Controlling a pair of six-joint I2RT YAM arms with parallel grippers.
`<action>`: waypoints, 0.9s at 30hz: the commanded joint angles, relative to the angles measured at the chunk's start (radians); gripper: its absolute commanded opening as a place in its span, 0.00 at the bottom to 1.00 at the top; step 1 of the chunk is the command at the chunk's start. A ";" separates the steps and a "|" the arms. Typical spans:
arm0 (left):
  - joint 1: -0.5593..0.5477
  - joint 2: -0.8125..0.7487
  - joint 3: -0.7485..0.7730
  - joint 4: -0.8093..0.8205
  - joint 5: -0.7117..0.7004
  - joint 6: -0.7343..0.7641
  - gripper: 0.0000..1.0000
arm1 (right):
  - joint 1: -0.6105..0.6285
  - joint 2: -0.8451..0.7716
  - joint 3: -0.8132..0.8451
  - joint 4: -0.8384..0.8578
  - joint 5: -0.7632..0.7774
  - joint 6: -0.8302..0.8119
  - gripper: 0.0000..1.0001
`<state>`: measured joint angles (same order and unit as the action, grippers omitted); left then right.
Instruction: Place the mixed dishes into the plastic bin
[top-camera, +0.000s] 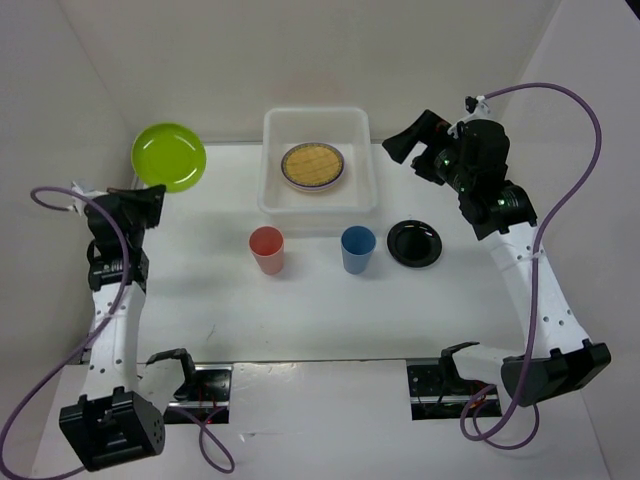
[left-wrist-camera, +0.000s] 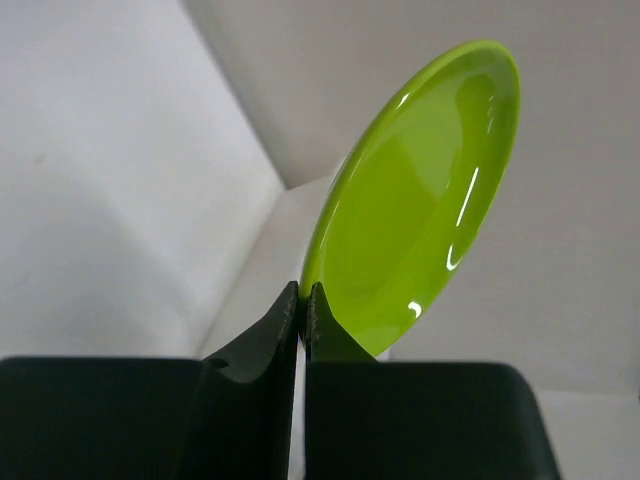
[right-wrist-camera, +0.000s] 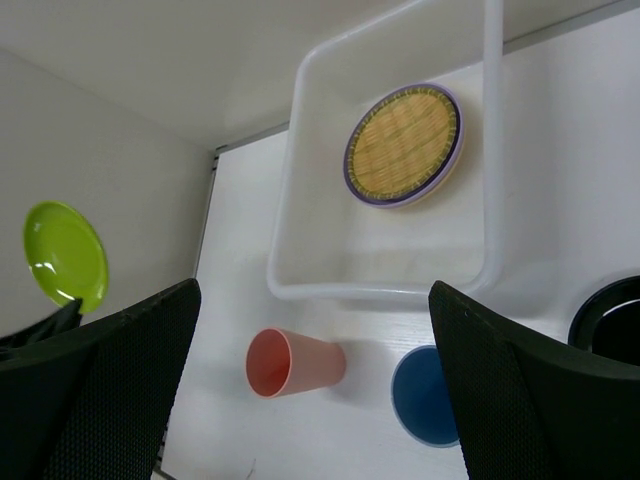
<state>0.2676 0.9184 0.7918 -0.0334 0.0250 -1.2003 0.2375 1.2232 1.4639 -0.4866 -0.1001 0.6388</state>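
Top view: a white table (top-camera: 330, 310) enclosed by pale walls. The translucent plastic bin (top-camera: 270, 200) sits at the far centre and holds a woven tan plate (top-camera: 313, 165) stacked on a lilac plate (top-camera: 313, 189). Just in front of the bin stand a red cup (top-camera: 267, 250) and a blue cup (top-camera: 358, 249), both upright and apart from each other. A black plate (top-camera: 414, 243) lies right of the blue cup. At far left, the left gripper (top-camera: 157, 190) is clamped on the near edge of a lime green plate (top-camera: 168, 156), well left of the bin. The right gripper (top-camera: 405, 155) hangs beside the bin's right end, fingers spread and holding nothing.

Left wrist view: the left gripper (left-wrist-camera: 302, 300) pinches the lime green plate (left-wrist-camera: 420, 200) by its rim, with the plate tilted up on edge against the wall.

Right wrist view: between the right gripper (right-wrist-camera: 315, 295) and its wide-apart fingers lie the bin (right-wrist-camera: 283, 220), woven tan plate (right-wrist-camera: 405, 143), lilac plate (right-wrist-camera: 442, 186), red cup (right-wrist-camera: 295, 362) and blue cup (right-wrist-camera: 425, 395). The black plate (right-wrist-camera: 610, 320) is at the right edge and the lime green plate (right-wrist-camera: 65, 255) at far left.
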 joint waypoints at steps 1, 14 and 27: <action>0.004 0.098 0.104 0.018 0.113 0.048 0.00 | -0.006 -0.027 -0.007 0.028 -0.026 0.005 0.99; -0.307 0.685 0.703 -0.034 0.210 0.220 0.00 | -0.006 -0.088 -0.053 0.028 -0.056 0.033 0.99; -0.496 1.158 1.158 -0.261 0.181 0.340 0.00 | -0.073 -0.191 -0.290 0.069 0.042 0.098 0.99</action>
<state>-0.2119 2.0441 1.8660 -0.2543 0.2203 -0.9081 0.2020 1.0813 1.2369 -0.4702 -0.0902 0.6952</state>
